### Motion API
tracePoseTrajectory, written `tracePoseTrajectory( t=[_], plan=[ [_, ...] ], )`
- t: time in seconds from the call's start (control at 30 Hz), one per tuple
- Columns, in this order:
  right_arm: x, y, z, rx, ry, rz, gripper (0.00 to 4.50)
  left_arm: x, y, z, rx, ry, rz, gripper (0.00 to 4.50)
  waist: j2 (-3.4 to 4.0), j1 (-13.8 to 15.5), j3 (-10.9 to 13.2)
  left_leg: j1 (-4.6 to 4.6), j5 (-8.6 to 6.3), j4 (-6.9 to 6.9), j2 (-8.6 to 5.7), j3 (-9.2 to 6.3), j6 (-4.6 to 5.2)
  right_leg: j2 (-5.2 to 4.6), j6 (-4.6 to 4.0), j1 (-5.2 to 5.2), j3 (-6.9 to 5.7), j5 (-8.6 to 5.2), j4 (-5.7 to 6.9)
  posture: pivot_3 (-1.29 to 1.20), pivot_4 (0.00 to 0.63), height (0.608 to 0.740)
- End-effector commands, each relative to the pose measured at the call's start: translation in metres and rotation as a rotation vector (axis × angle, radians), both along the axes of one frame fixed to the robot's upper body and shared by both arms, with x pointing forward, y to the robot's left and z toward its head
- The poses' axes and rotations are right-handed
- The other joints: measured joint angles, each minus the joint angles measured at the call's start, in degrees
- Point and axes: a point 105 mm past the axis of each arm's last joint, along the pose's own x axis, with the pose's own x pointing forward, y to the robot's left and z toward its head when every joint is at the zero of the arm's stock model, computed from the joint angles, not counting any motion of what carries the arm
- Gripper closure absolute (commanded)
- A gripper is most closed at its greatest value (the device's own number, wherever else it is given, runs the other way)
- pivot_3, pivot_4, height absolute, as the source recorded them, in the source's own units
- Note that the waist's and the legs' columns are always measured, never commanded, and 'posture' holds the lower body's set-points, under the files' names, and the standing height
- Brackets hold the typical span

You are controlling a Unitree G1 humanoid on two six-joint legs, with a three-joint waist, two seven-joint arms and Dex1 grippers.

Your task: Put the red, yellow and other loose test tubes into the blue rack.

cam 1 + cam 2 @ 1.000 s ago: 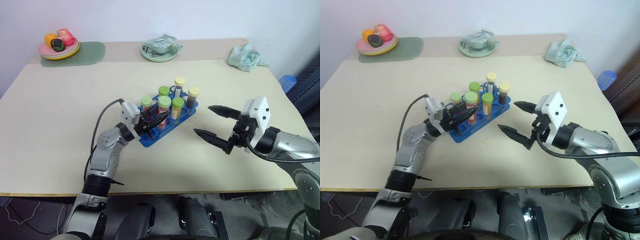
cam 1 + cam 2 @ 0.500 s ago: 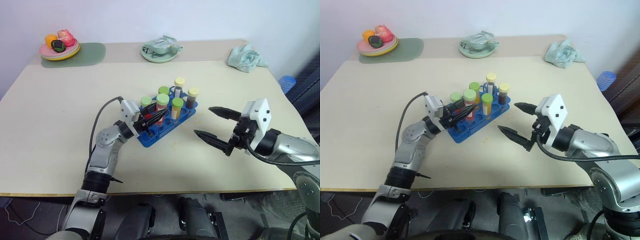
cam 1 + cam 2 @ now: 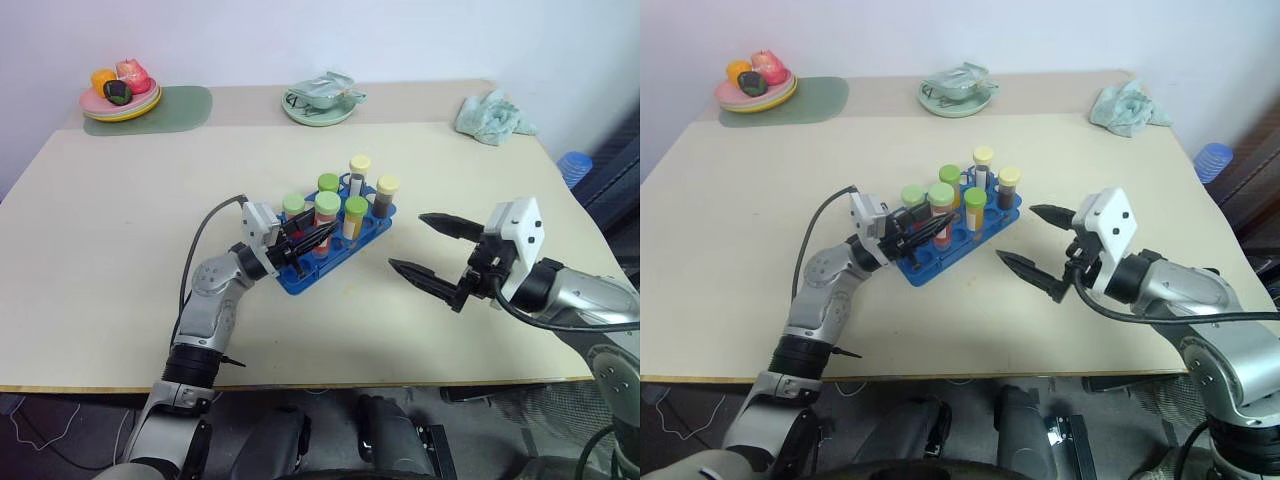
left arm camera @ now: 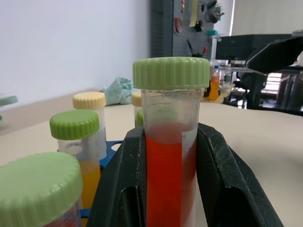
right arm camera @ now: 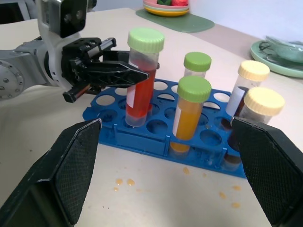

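The blue rack (image 3: 298, 280) stands mid-table with several capped tubes upright in it. My left gripper (image 3: 312, 237) is shut on the red test tube (image 3: 324, 228), which has a green cap. The tube stands upright with its lower end in a front hole of the rack (image 5: 142, 138). In the left wrist view black fingers (image 4: 118, 189) clamp the red tube (image 4: 165, 170) on both sides. A yellow tube (image 5: 187, 118) with a green cap sits in the rack beside it. My right gripper (image 3: 405, 240) hangs open to the right of the rack, holding nothing.
A plate of toy fruit (image 3: 119, 95) on a green mat (image 3: 175, 105) sits back left. A green dish (image 3: 320, 102) is at the back centre and a teal cloth (image 3: 492, 112) back right. Small orange drips (image 5: 122, 181) mark the table before the rack.
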Motion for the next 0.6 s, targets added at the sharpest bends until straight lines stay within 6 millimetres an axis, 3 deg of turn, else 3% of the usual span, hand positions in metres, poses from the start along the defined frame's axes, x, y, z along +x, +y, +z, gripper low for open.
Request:
tracePoseTrajectory(
  t=[0.03,0.3,0.6],
  plan=[
    [-0.006,0.002,0.013,0.004,-0.068,0.006,0.00,-0.003,-0.009,-0.010,0.038,0.033,-0.042,3.66,0.00,0.00,0.00,0.00,0.00,0.00,0.00,0.00,0.00,0.00,0.00,0.00,0.00,0.00,0.00,0.00,0.150,0.740],
    [-0.008,0.001,0.014,-0.001,-0.069,-0.003,0.00,0.000,-0.015,-0.011,0.055,0.030,-0.053,3.66,-0.01,0.03,-0.01,0.00,0.00,0.00,0.00,0.00,0.00,0.00,0.00,0.01,0.00,0.00,-0.01,0.00,0.150,0.740],
    [-0.018,-0.006,0.008,-0.023,-0.032,-0.008,0.00,0.003,-0.004,-0.015,0.063,0.049,-0.020,3.66,-0.04,-0.06,-0.14,0.01,-0.01,0.00,0.00,0.00,0.01,0.00,0.00,0.02,0.00,0.00,-0.01,0.00,0.150,0.740]
  ],
)
